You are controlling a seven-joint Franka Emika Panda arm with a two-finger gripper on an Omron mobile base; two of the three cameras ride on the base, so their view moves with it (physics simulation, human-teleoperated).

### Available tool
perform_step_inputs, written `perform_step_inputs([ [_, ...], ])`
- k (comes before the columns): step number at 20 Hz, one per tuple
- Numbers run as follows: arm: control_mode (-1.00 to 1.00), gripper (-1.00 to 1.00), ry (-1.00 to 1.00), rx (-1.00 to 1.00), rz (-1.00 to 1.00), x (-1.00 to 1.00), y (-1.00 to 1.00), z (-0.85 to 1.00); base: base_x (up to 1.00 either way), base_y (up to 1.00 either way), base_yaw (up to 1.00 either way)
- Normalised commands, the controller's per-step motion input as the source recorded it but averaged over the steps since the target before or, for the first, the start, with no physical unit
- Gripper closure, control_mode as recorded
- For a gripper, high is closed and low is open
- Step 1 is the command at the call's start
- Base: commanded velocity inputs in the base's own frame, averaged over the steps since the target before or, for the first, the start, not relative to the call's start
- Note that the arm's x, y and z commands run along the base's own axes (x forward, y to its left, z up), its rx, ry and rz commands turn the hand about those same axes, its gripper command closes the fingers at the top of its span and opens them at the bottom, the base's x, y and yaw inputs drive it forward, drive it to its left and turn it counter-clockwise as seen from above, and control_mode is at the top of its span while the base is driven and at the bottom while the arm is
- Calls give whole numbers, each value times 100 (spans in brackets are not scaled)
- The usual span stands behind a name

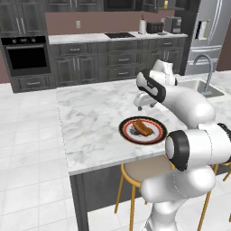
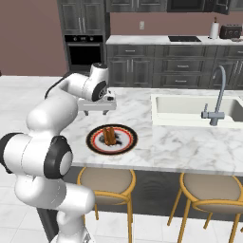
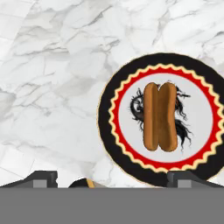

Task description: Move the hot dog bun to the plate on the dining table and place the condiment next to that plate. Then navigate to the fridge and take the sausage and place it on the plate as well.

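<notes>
The hot dog bun (image 3: 160, 116), brown and split lengthwise, lies in the middle of the plate (image 3: 109, 113), which has a black rim and a red and yellow ring. The plate (image 1: 155, 137) sits near the front edge of the marble dining table (image 1: 90, 117). My gripper (image 1: 143, 103) hangs open above the table just behind the plate, with nothing between its fingers. From the right base view the gripper (image 2: 97, 107) is up and left of the bun (image 2: 110, 135) on the plate (image 2: 95, 142). The condiment and the sausage are out of view.
A sink with a curved faucet (image 2: 216, 102) is set into the table to the right of the plate. Round stools (image 2: 107, 182) stand under the front edge. The steel fridge (image 1: 207, 31) is at the back right, and a wall oven (image 1: 25, 56) at the back left.
</notes>
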Motion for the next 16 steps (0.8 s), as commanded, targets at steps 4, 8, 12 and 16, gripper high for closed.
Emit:
perform_step_inputs([
  [4, -100, -100, 0, 21, -8, -48, 0, 100, 0, 0, 0],
  [8, -100, -100, -8, 18, -13, -82, 0, 65, 0, 0, 0],
  [12, -100, -100, -24, 4, -22, -100, 0, 32, 0, 0, 0],
  [16, -100, -100, -26, 0, -25, -100, 0, 37, 0, 0, 0],
])
